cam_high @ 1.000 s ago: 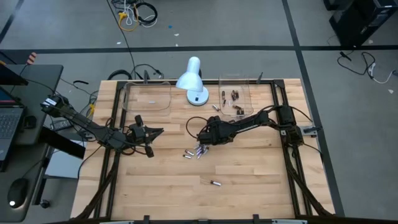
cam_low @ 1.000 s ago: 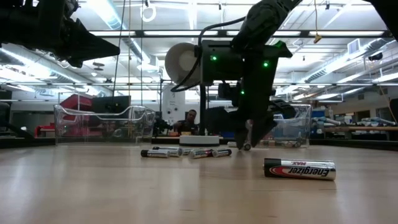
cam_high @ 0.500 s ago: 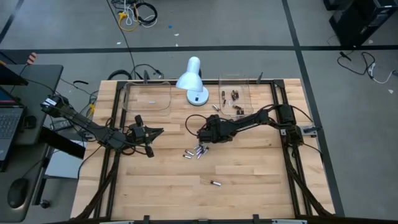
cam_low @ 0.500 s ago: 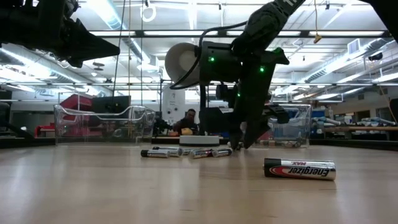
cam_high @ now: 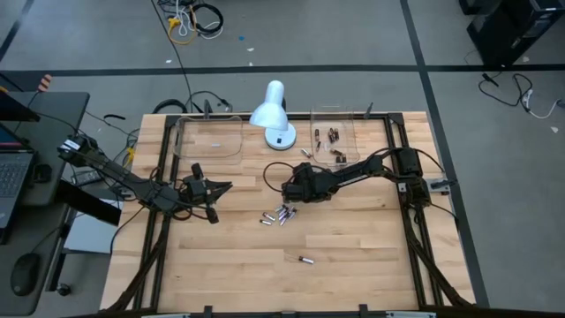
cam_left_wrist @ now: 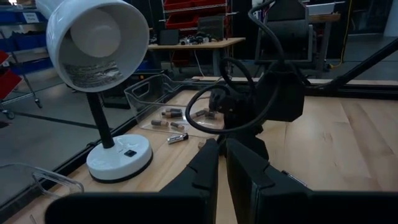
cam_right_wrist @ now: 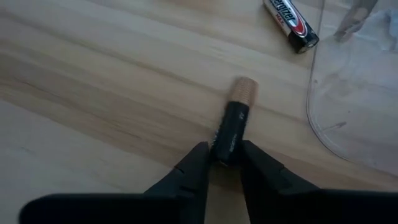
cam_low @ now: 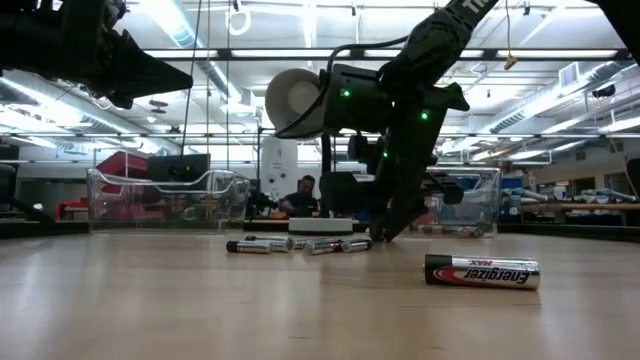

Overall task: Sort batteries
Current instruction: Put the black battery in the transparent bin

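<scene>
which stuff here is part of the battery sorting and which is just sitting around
Part of the job:
- loose batteries mid-table
- lone battery nearer the front
- copper-tipped battery between the right claw fingers
- batteries in the right clear tray

Just lying about:
- white desk lamp
- laptop beside the table

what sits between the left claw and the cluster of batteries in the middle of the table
Nothing: in the high view only bare wood lies between the left claw and the battery cluster.

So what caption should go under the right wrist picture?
Right gripper pinching a copper-topped battery on the wooden table.
</scene>
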